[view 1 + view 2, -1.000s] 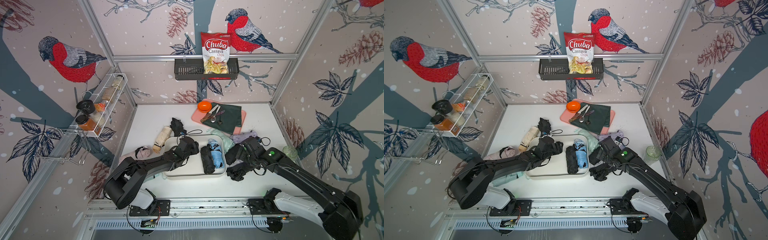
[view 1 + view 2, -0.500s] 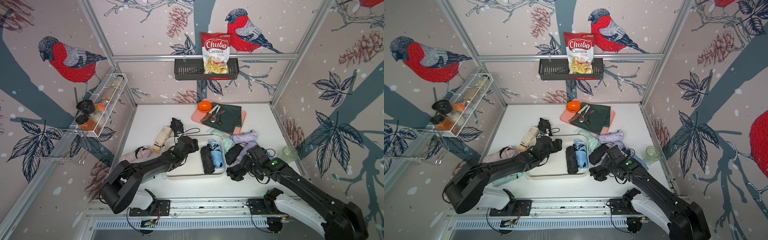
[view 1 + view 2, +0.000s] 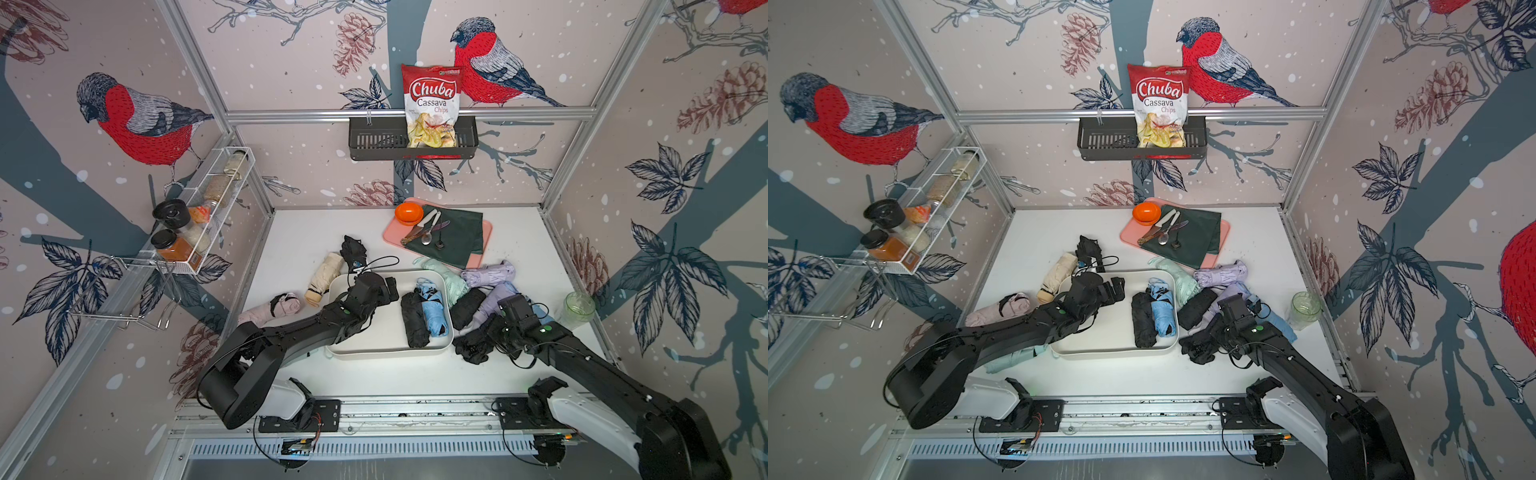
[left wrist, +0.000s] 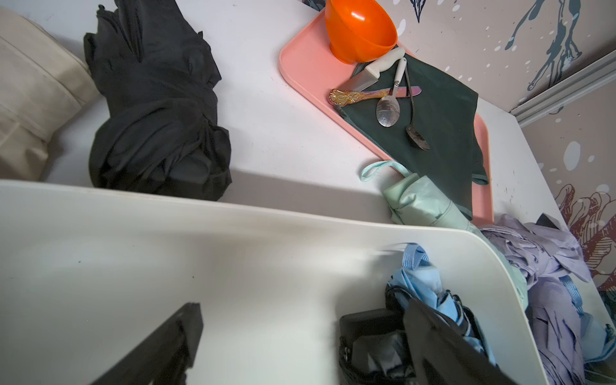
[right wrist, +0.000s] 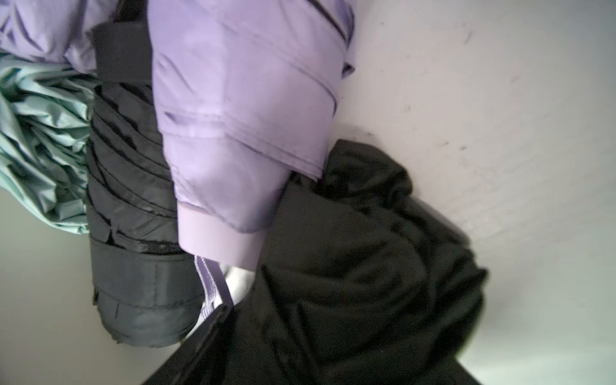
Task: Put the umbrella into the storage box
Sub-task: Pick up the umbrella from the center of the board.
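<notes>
Confirming left gripper [image 3: 390, 287] over bare left half of storage box [image 3: 382, 330], jaws spread wide, empty. Counting two inside at right: black umbrella [image 3: 413, 322], light blue umbrella [image 3: 434, 316], side by side. Locating right gripper [image 3: 492, 332] down at crumpled black umbrella [image 3: 471, 350] just outside box's right wall, beside lilac umbrella [image 5: 240, 116]. Can't tell its jaws, possibly buried in fabric.
</notes>
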